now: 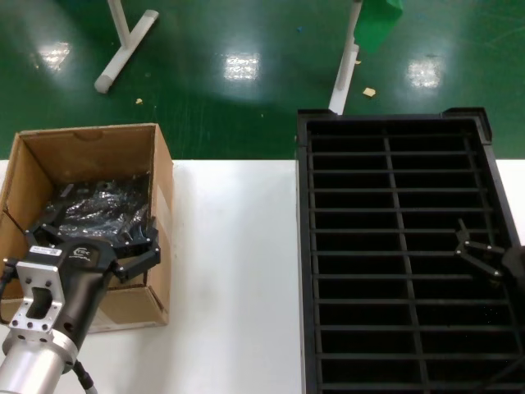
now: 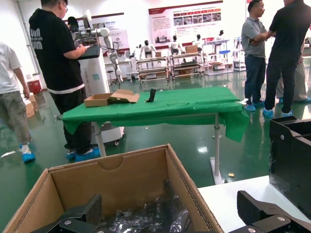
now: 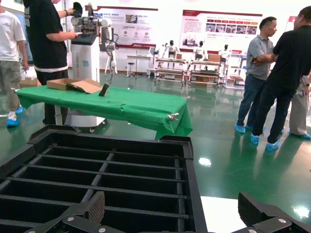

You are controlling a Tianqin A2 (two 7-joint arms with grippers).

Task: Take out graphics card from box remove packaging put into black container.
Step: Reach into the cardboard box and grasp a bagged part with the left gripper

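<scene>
Left gripper point(image 1: 96, 239) fingers spread over bagged packaging point(image 1: 98, 207) inside box point(image 1: 162, 189).

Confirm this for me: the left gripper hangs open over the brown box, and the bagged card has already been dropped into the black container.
Half right. The left gripper does hang open over the box, but the card has not been moved. The head view shows the packaging lying inside the box, and the black container has no card in any visible slot. The right gripper hangs over that container.
</scene>
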